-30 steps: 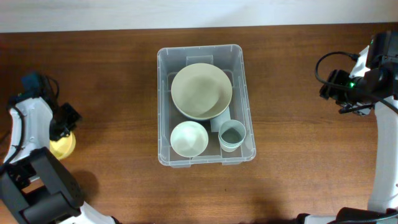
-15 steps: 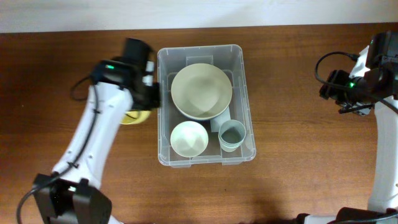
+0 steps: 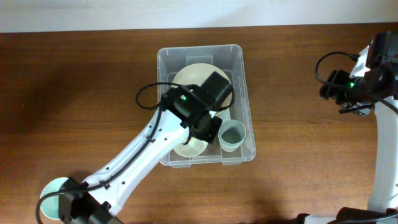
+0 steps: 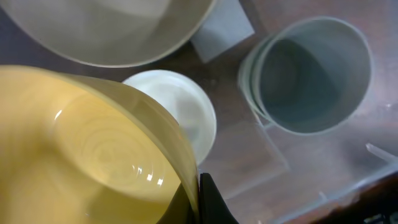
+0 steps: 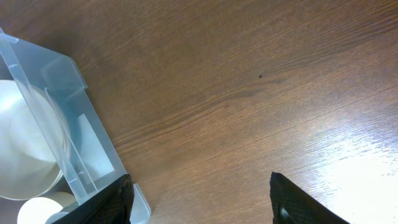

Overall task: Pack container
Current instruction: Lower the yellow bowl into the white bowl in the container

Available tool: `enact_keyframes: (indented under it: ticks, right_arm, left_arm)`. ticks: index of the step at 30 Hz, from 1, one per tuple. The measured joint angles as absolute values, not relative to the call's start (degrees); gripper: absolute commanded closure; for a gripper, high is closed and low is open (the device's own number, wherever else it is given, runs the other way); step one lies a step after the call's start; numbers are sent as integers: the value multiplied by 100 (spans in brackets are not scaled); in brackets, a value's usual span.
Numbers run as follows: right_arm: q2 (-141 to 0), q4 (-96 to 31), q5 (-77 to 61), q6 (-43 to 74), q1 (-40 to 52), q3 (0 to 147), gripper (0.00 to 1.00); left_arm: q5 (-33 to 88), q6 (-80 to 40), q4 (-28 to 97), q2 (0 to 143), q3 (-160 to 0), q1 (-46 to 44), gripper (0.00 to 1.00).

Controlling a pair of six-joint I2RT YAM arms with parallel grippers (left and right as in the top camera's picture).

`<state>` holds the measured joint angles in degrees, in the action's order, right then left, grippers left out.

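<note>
The clear container [image 3: 248, 106] stands mid-table. It holds a large beige bowl [image 3: 191, 71], a small white bowl [image 3: 185, 148] and a grey-green cup [image 3: 232, 135]. My left gripper [image 3: 208, 127] is above the container. In the left wrist view the gripper [image 4: 199, 200] is shut on the rim of a yellow bowl [image 4: 93, 162], just above the white bowl [image 4: 189, 112] and beside the cup [image 4: 308, 74]. The arm hides the yellow bowl from overhead. My right gripper [image 3: 333, 90] is open and empty over bare table, right of the container [image 5: 68, 124].
A pale teal round dish [image 3: 53, 198] lies at the table's front left by the left arm's base. A white label [image 4: 221, 28] lies on the container's floor. Bare wood lies under the right gripper [image 5: 202, 199].
My left arm has swung from the far left of the table to the right with the yellow bowl, past the container's left wall and over it. The right arm has not moved.
</note>
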<state>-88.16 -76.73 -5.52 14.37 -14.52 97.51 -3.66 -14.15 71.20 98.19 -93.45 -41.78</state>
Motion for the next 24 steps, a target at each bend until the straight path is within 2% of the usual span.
enact_keyframes:
  ticks: [4, 7, 14, 18, 20, 24]
  right_arm:
    - [-8816, -7675, -552, 1435, -1452, 9749, 34]
    - [-8816, -7677, -552, 1431, -1452, 9751, 34]
    - [-8816, -7675, -552, 1435, -1452, 9751, 34]
    - [-8816, -7677, -552, 1431, -1452, 9751, 34]
    - [-8816, -7677, -552, 1433, -1452, 9749, 34]
    - [-8816, -7677, -552, 1431, -1452, 9749, 34]
  left_arm:
    - [-362, -1474, 7124, 9819, -9345, -4254, 69]
    - [-364, -1466, 7146, 9819, -9345, -4254, 61]
    - [-368, -1472, 7157, 9819, -9345, -4252, 61]
    - [-720, -1990, 7437, 9797, -9345, -4047, 61]
    - [-934, -2458, 7686, 9736, -9345, -3647, 60]
    - [-1219, -3861, 8350, 9389, -9345, -2073, 57]
